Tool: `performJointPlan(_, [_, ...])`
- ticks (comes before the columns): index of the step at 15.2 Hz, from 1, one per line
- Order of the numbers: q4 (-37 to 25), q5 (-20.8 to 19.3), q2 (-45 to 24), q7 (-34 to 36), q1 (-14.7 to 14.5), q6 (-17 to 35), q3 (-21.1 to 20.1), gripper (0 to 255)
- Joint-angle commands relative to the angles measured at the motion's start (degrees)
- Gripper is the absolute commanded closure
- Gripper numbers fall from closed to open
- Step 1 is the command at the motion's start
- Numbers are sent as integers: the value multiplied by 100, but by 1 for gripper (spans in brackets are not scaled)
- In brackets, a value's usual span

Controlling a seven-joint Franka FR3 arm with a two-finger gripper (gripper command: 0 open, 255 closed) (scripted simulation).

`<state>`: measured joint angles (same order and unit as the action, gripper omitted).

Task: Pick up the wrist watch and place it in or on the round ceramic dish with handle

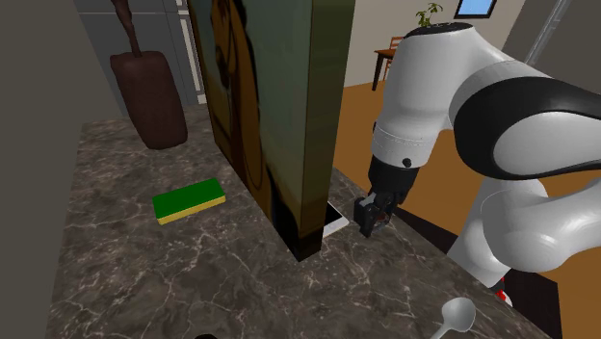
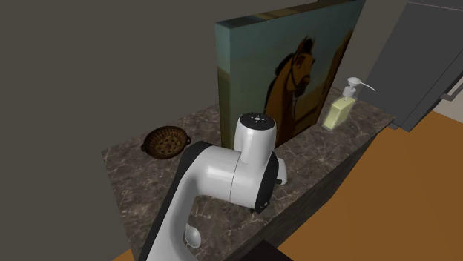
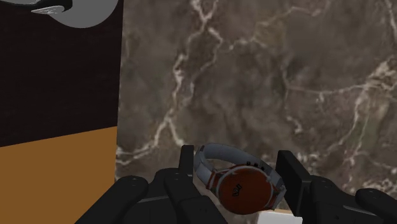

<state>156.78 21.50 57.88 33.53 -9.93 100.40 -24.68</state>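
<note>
Marble counter (image 3: 267,76): gripper (image 3: 236,159) clasps the wrist watch (image 3: 245,188) (dial facing the hand); brown dish (image 2: 165,141) sits well apart, at a corner.

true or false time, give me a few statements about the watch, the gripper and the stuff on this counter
1. The wrist watch is clasped in the gripper. True.
2. The sponge is red. False: it is green on top with a yellow underside.
3. A soap dispenser stands beside the horse picture box. True.
4. The watch lies in the brown dish. False: it is at the gripper, apart from the dish.
</note>
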Motion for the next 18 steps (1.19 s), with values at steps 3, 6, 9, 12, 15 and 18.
performJointPlan(3, [1,-1,-1,-1,1,-1,0,255])
performJointPlan(6, [1,-1,-1,0,0,-1,0,255])
performJointPlan(9, [-143,-56,4,8,24,-148,55,255])
performJointPlan(12, [-368,-136,-5,19,60,-364,135,255])
performJointPlan(15, [-601,-210,-27,31,95,-573,210,255])
performJointPlan(18, [-841,-280,-62,43,128,-777,279,255])
